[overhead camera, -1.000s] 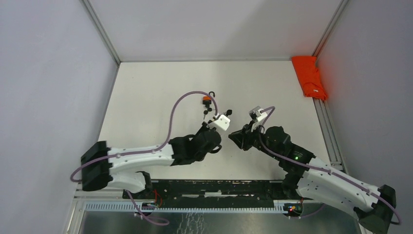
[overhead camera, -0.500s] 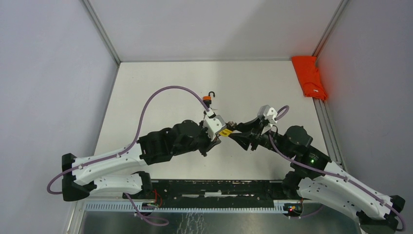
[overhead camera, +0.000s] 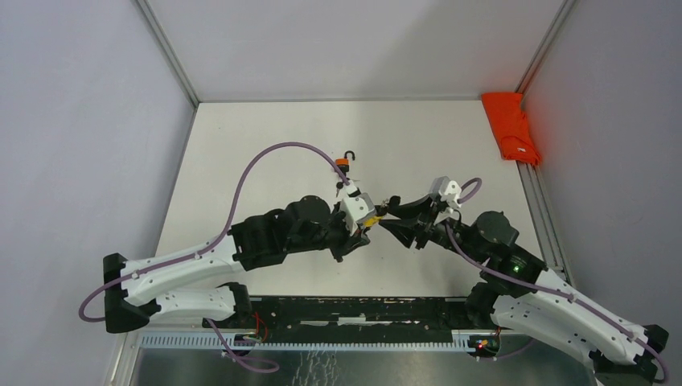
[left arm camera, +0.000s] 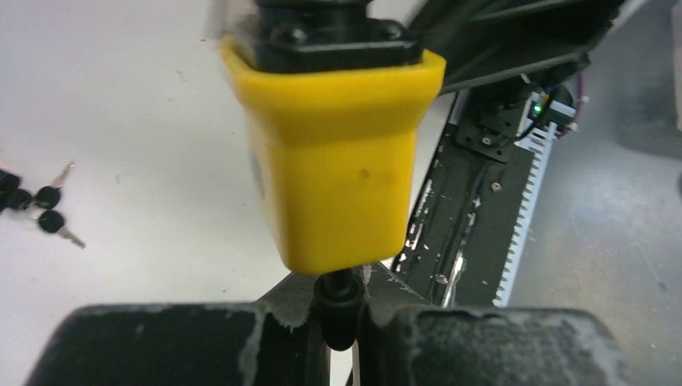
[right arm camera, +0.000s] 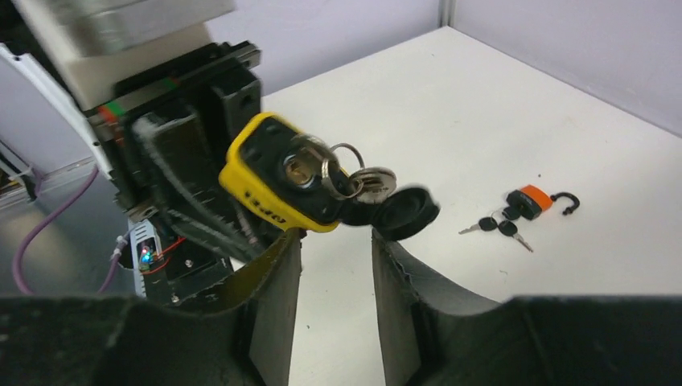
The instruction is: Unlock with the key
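Note:
A yellow padlock [left arm camera: 338,153] hangs in the air, held by its black shackle [left arm camera: 338,304], on which my left gripper [left arm camera: 342,322] is shut. In the right wrist view the padlock [right arm camera: 269,185] faces me with a key ring [right arm camera: 350,178] at its keyway and a black key head [right arm camera: 406,213] sticking out to the right. My right gripper [right arm camera: 335,237] stands open just below the lock and key, with nothing between its fingers. From above, the padlock [overhead camera: 371,218] sits between the left gripper [overhead camera: 359,223] and the right gripper [overhead camera: 396,219].
An orange padlock [right arm camera: 529,201] with an open shackle lies on the white table, with black-headed keys [right arm camera: 499,227] beside it; it shows from above too, as the orange padlock [overhead camera: 343,165]. A red cloth [overhead camera: 511,127] lies at the far right edge. The black rail [overhead camera: 362,310] runs along the near edge.
The left arm has swung toward the right one at mid-table, carrying the yellow padlock. My right gripper has opened wider and come up under the key.

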Motion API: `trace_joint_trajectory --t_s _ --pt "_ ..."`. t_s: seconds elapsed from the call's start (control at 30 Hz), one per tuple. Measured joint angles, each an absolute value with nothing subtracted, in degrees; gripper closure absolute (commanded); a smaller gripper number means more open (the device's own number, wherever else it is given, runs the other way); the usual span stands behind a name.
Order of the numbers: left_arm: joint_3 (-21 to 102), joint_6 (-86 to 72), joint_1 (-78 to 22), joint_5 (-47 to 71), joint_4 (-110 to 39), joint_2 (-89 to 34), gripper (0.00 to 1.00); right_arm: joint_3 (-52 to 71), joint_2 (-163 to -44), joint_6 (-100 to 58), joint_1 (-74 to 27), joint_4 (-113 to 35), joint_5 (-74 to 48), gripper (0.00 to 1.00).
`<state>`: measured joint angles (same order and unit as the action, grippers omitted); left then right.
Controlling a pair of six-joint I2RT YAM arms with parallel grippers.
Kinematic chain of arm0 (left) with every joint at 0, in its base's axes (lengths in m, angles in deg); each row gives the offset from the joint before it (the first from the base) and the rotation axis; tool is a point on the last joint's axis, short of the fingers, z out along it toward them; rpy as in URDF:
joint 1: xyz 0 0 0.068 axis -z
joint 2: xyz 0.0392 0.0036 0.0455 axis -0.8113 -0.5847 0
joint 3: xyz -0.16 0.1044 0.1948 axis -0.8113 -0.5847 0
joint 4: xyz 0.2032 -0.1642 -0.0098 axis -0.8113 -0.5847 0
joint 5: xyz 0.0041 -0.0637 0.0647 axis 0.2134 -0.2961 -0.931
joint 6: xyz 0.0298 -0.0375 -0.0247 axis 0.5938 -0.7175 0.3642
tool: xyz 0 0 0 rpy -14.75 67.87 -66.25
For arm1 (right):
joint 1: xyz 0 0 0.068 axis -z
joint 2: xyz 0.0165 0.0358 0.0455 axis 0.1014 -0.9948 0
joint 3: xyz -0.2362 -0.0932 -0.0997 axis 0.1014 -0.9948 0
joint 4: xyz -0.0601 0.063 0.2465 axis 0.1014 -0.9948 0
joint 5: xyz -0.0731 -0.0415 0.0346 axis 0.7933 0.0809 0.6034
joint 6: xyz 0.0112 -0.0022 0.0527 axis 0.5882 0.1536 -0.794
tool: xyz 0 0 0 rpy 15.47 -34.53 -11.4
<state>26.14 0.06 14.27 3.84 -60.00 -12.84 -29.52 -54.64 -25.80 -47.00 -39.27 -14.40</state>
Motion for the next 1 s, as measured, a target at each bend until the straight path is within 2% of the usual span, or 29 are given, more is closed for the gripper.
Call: trace_joint_trajectory --t_s 0.1,0.6,0.77,1.0 --pt "26.14 0.06 14.55 5.83 -59.76 -13.7 0.96 -29.78 -56.45 -25.45 -46.97 -38.83 -13.37 0.65" --pt "25.59 0.04 14.2 11.51 -56.04 -14.83 0.96 -38.42 -59.82 -26.3 -46.97 -31.64 -5.44 0.7" --pt "24.15 -0.02 13.75 13.92 -53.73 -15.38 0.96 -40.95 -60.78 -27.22 -46.97 -26.03 -1.29 0.83" --pt "22.58 -1.9 13.37 15.58 -51.74 -15.64 0.96 -43.14 -58.55 -29.58 -46.97 -18.72 -0.54 0.83"
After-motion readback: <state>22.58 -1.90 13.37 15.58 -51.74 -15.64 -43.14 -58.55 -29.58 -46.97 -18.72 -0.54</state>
